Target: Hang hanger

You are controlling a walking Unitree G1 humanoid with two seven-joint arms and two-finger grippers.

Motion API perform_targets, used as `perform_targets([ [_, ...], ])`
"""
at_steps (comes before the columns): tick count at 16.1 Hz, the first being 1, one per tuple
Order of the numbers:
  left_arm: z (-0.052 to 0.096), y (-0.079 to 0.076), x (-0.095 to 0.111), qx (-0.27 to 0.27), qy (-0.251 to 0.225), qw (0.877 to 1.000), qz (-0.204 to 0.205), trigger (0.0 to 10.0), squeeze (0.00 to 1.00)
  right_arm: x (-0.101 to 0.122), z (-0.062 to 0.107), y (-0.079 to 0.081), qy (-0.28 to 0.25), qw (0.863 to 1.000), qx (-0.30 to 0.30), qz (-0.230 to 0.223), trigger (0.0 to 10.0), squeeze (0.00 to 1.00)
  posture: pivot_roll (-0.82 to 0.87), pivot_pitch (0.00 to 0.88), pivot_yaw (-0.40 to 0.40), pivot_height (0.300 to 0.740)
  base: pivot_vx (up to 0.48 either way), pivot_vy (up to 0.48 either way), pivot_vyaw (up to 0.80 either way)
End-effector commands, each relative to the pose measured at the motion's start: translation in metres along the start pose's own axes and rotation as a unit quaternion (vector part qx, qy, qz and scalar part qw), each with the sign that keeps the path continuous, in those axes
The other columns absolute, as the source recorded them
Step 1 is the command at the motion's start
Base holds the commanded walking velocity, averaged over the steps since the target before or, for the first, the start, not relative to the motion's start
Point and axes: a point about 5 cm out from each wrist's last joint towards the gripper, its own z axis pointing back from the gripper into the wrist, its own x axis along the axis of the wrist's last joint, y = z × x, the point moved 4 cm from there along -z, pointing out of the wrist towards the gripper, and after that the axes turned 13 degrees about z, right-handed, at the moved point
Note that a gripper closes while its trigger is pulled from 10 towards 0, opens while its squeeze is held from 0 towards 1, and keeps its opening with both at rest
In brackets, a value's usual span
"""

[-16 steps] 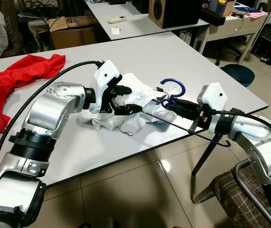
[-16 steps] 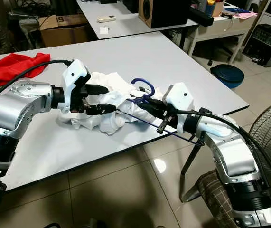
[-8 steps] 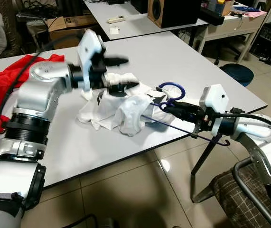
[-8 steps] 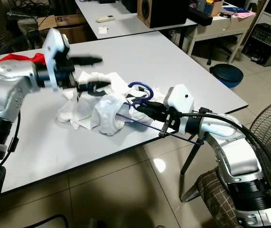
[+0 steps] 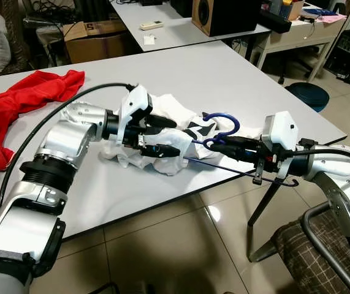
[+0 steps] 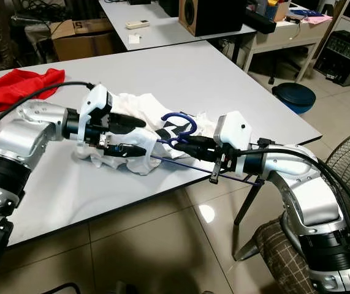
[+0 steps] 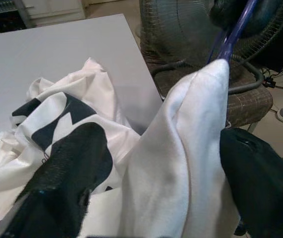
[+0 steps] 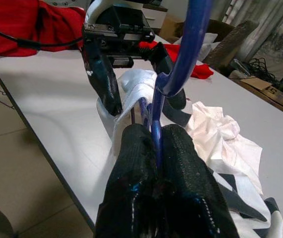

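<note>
White cloth, one shirt (image 5: pixel 181 125) with black print, lies bunched on the grey table (image 5: pixel 236 79). One blue hanger (image 5: pixel 220 131) rests at the shirt's edge, pinched by the right gripper (image 5: pixel 220 145). The left gripper (image 5: pixel 171 135), fingers spread, straddles a shirt fold. One red garment (image 5: pixel 34 95) lies beyond it. No writing is legible.

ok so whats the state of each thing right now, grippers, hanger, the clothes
left gripper: fingers apart around a fold of the white garment
right gripper: shut on the blue hanger's neck
blue hanger: held low over the table edge, hook up, partly in the garment
white garment: crumpled on the table, not yet hung
red garment: lying in a heap at the table's far left
</note>
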Motion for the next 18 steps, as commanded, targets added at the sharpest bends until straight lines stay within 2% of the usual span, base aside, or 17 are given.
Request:
perform_targets([
  [1,0.0003,-0.0009,0.0085,-0.012,0.001,1.000,-0.013,0.0,0.00,0.0115,0.0008,-0.0032,-0.014,1.000,0.005,0.024,10.0,0.00,-0.04,0.000,0.056,0.740,0.000,0.000,0.00],
  [7,0.0006,-0.0051,0.0055,-0.055,0.015,0.998,-0.015,0.0,0.00,0.0131,0.0025,-0.0019,-0.016,0.999,0.025,0.029,10.0,0.00,-0.03,0.000,0.062,0.740,0.000,0.000,0.00],
  [14,-0.0038,-0.0016,-0.0001,-0.051,0.043,0.997,-0.025,0.0,0.00,0.0137,0.0023,-0.0057,-0.018,0.999,0.037,0.033,10.0,0.00,-0.03,0.000,0.066,0.740,0.000,0.000,0.00],
  [18,-0.0049,-0.0010,0.0045,-0.051,0.027,0.998,-0.026,0.0,0.00,0.0112,0.0028,-0.0063,-0.010,0.998,0.042,0.036,10.0,0.00,-0.03,0.000,0.065,0.740,0.000,0.000,0.00],
])
